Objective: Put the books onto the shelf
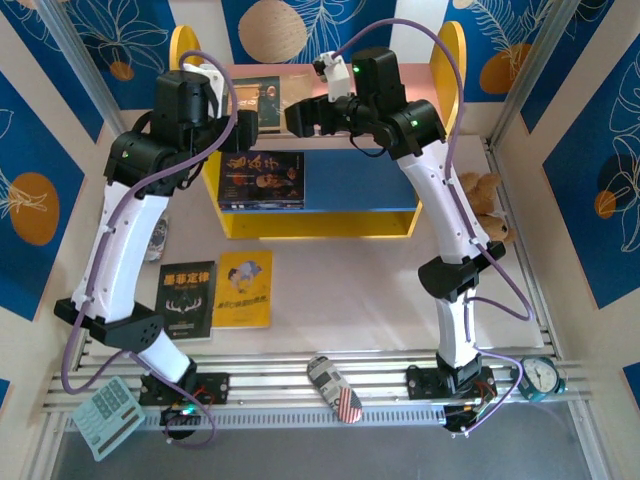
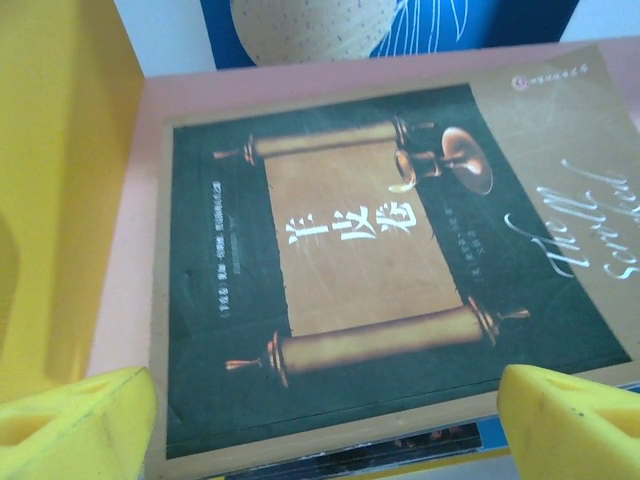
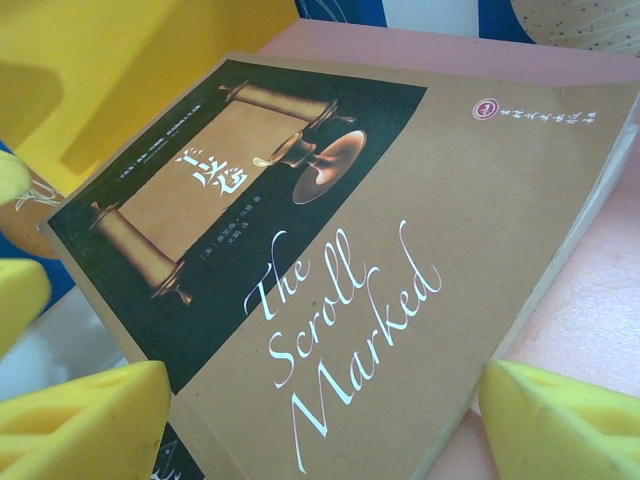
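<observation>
My left hand (image 2: 320,445) is over the pink top board (image 2: 135,260) of the shelf (image 1: 320,224). Its two yellow fingers (image 2: 75,420) are spread wide and grip nothing. Its wrist camera shows a tan paperback (image 2: 370,250) with a dark panel and a golden scroll. The paperback lies flat on that board, at 3 o'clock from the fingertips.

My right hand (image 3: 320,425) is at the same book's 3 o'clock side, and its fingers are likewise apart, with nothing held. Its wrist camera reads the white title "The Scroll Marked" on the cover.

From the overhead camera, both hands face each other above the top board, toward the shelf's 9 o'clock end.

The blue lower board (image 1: 360,180) carries a black book with orange lettering (image 1: 262,180), lying flat at its 9 o'clock end.

On the white tabletop (image 1: 370,290), at about 7 o'clock from the shelf, lie a black book with a gold title (image 1: 187,298) and a yellow book (image 1: 245,288). They are side by side, with the black one at 9 o'clock.

A calculator (image 1: 107,415) sits at the tabletop's 7 o'clock corner and an alarm clock (image 1: 540,377) at 5 o'clock. A plush toy (image 1: 485,200) rests at 3 o'clock from the shelf.
</observation>
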You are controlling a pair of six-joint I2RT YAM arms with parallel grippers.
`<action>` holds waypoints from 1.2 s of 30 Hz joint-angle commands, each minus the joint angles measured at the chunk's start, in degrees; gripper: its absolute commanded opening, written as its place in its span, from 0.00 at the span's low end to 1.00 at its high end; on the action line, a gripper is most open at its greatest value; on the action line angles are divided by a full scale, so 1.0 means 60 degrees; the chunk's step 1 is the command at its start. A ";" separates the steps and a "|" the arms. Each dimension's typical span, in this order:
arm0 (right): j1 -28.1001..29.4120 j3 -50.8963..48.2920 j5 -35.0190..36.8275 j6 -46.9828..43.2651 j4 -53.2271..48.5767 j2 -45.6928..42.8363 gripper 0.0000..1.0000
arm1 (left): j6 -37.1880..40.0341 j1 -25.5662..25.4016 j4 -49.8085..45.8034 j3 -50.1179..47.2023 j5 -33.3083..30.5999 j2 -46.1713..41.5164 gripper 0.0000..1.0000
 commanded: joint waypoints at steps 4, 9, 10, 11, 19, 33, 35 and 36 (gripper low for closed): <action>0.0242 0.0212 -0.0710 0.0159 0.0257 0.0306 0.81 | 0.0227 -0.0010 0.0056 0.0370 -0.0367 -0.0321 0.88; 0.0347 0.0239 -0.0842 0.0074 0.0440 0.0365 0.81 | 0.0223 -0.0012 0.0019 0.0359 -0.0333 -0.0395 0.88; 0.0363 0.0239 -0.0872 0.0082 0.0482 0.0372 0.81 | 0.0210 -0.0008 0.0019 0.0364 -0.0326 -0.0422 0.88; 0.0375 0.0261 -0.0911 0.0093 0.0508 0.0385 0.81 | 0.0232 -0.0010 0.0033 0.0366 -0.0307 -0.0428 0.88; 0.0150 0.0371 -0.0986 0.0456 0.0466 0.0432 0.81 | 0.0004 -0.0016 -0.0083 0.0135 0.0078 -0.0682 0.88; -0.0427 -0.0671 -0.1359 0.0350 0.0045 -0.0927 0.80 | -0.0750 -0.0008 -0.0508 -0.1410 0.1345 -0.1477 0.87; -0.0402 -0.0873 -0.1511 0.0383 0.0072 -0.1155 0.80 | -0.0798 -0.0015 -0.0538 -0.1537 0.1480 -0.1521 0.87; -0.0400 -0.0969 -0.1573 0.0409 0.0102 -0.1268 0.80 | -0.0829 -0.0013 -0.0530 -0.1627 0.1526 -0.1554 0.87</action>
